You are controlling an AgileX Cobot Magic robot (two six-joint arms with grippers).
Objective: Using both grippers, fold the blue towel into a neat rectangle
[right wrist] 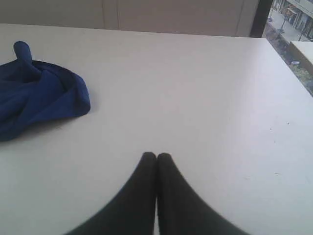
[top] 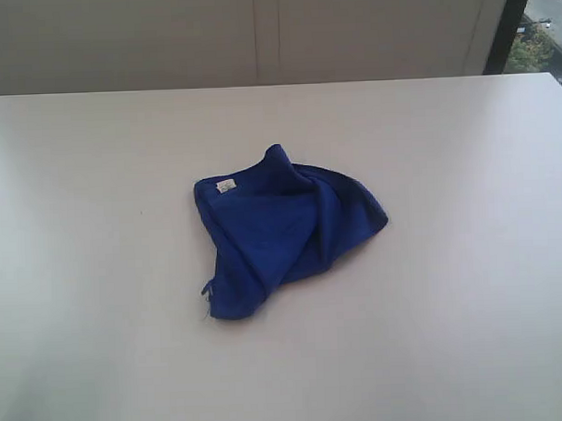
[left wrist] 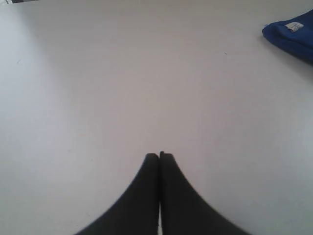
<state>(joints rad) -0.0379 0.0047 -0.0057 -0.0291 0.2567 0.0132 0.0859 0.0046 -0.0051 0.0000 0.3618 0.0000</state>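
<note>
The deep royal-blue soft microfibre towel lies in a loose, crumpled heap near the middle of the table, unfolded and roughly triangular in outline. One layer is thrown diagonally over another, and a small peak of cloth stands up at the far edge. A small white tag shows on its far left corner, and the near left corner trails down to a narrow tip with a loose thread or two at the hem. The towel rests on a broad, plain white table top, matt and smooth, with nothing else lying near it. No arm shows in the exterior view. In the left wrist view the black clamp-like left gripper hangs over bare table with its two jaws pressed together and nothing between them. The tagged corner of the towel is only just inside that picture, well apart from the fingertips. In the right wrist view the black right gripper likewise has its jaws closed against each other and holds nothing. The rounded edge of the towel and its upstanding peak lie off to one side, apart from it. Beyond the table's far edge is a pale panelled wall, and at the far right a dark-framed window looks onto greenery outside.
</note>
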